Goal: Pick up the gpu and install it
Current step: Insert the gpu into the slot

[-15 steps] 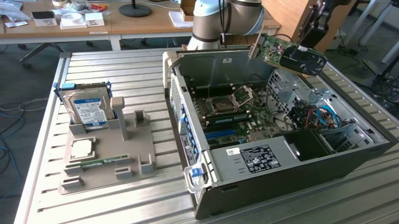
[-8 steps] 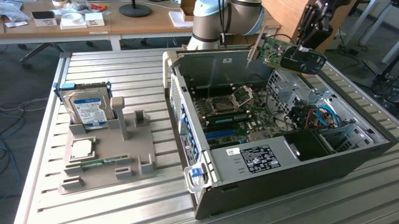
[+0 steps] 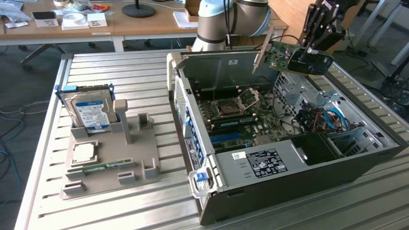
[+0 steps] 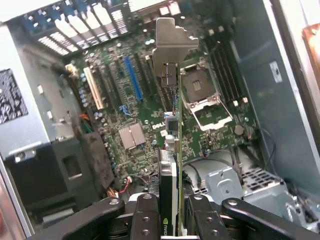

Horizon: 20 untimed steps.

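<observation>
- Claw (image 3: pixel 311 49): black metal by the look, satin sheen, bolt heads plain on the links.
- gpu (image 3: pixel 290 55), clamped in the claw: green circuit board, matt; black plastic shroud, faint gloss.
- Bracket (image 4: pixel 172 42) at the card's far end from the claw: bare pale metal, dull.
- Motherboard (image 4: pixel 135 100) below the claw: green board, slight gloss; blue and cream plastic slots.
- Case (image 3: pixel 288 201) under the claw: grey sheet metal inside, dark matt outer panel.
- Table (image 3: pixel 128 206) beneath the case: ribbed bare metal, brushed sheen.
- Tray (image 3: pixel 108 158), well away from the claw: matt grey plastic.
</observation>
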Each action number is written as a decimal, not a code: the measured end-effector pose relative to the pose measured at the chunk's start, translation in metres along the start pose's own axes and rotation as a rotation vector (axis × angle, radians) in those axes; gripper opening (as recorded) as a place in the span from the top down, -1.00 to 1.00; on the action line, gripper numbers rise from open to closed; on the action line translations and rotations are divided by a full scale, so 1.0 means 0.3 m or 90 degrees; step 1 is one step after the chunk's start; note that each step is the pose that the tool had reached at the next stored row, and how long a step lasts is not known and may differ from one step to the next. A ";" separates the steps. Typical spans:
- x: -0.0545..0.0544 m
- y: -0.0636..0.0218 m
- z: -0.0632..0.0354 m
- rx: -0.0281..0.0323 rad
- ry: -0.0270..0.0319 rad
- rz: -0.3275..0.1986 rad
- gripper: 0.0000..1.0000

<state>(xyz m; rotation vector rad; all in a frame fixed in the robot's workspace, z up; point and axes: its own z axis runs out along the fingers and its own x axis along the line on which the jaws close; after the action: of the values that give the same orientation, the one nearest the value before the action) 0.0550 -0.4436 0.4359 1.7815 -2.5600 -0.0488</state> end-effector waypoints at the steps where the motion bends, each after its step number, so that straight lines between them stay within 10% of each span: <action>1: 0.000 0.000 0.000 0.0000 0.0005 -0.012 0.46; 20: 0.000 0.000 0.006 0.0001 0.0077 -0.196 0.46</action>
<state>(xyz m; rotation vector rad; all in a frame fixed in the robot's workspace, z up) 0.0550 -0.4436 0.4342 2.1496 -2.2534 -0.0426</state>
